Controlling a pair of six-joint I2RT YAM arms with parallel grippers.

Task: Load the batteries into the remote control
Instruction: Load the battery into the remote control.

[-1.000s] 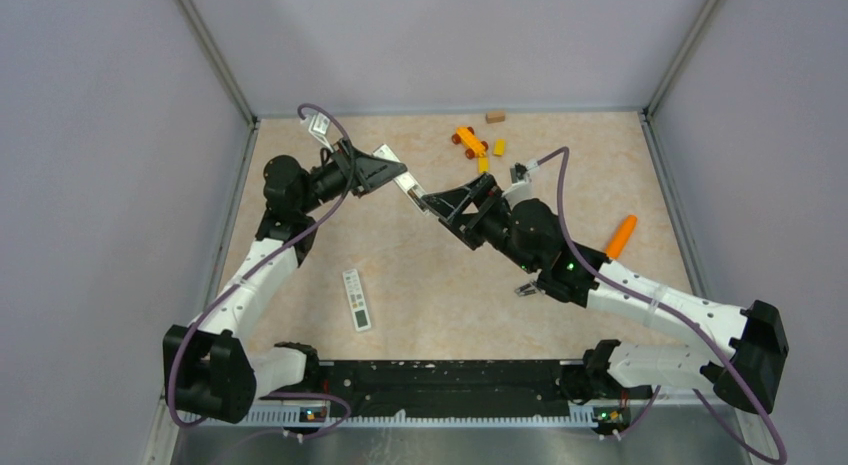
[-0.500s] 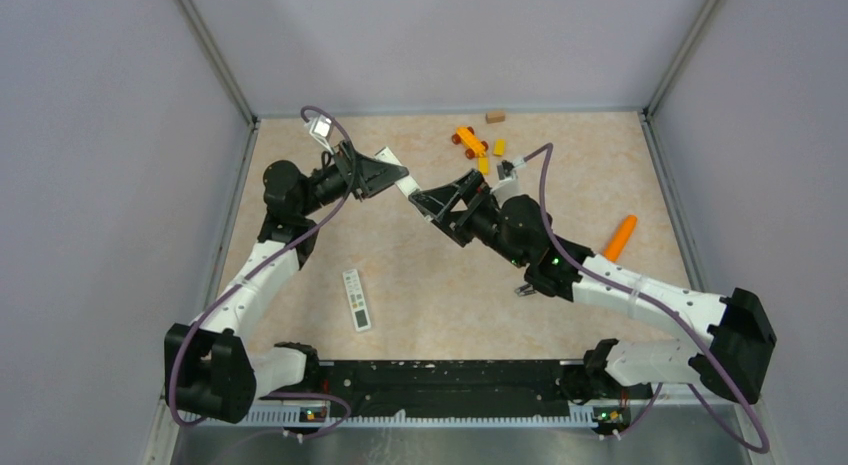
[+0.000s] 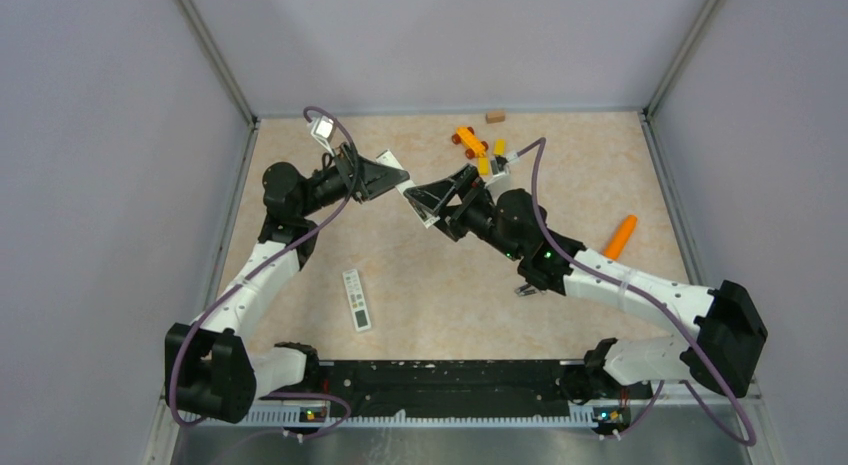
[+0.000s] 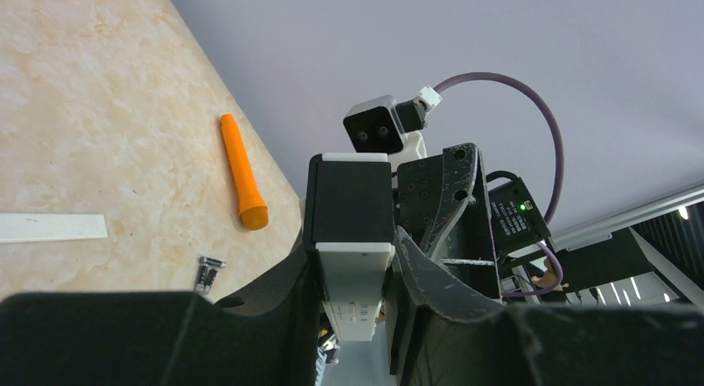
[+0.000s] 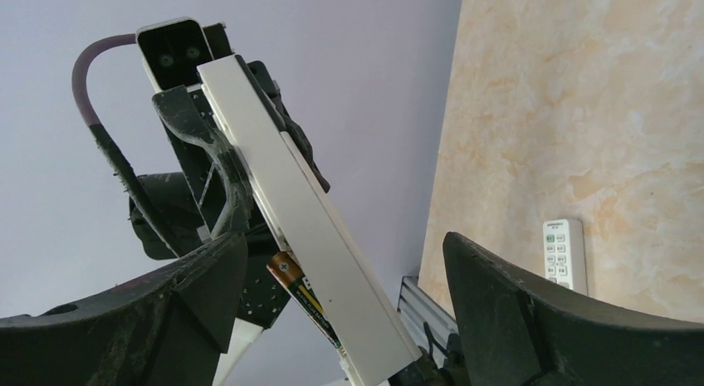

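My left gripper (image 3: pixel 393 177) is shut on the slim white remote control (image 3: pixel 407 189) and holds it in the air above the far middle of the table. In the left wrist view (image 4: pixel 353 266) the remote control (image 4: pixel 355 278) sits clamped between the fingers. My right gripper (image 3: pixel 428 201) is open, its jaws on either side of the remote's free end (image 5: pixel 315 236) without closing on it. One copper-topped battery (image 5: pixel 300 293) lies tilted at the remote's open underside. Two small dark batteries (image 4: pixel 210 272) lie on the table, also seen from above (image 3: pixel 526 289). The thin white back cover (image 4: pixel 50 228) lies flat on the table.
A second white remote with buttons (image 3: pixel 356 299) lies near the left front, also in the right wrist view (image 5: pixel 563 253). An orange carrot-shaped toy (image 3: pixel 620 237) lies at the right. Orange and yellow toy bricks (image 3: pixel 472 143) and a small wooden block (image 3: pixel 495 116) sit at the back.
My right arm has moved left and farther back, bringing its open jaws along the remote toward the left gripper. My left gripper has barely shifted and still holds the remote.
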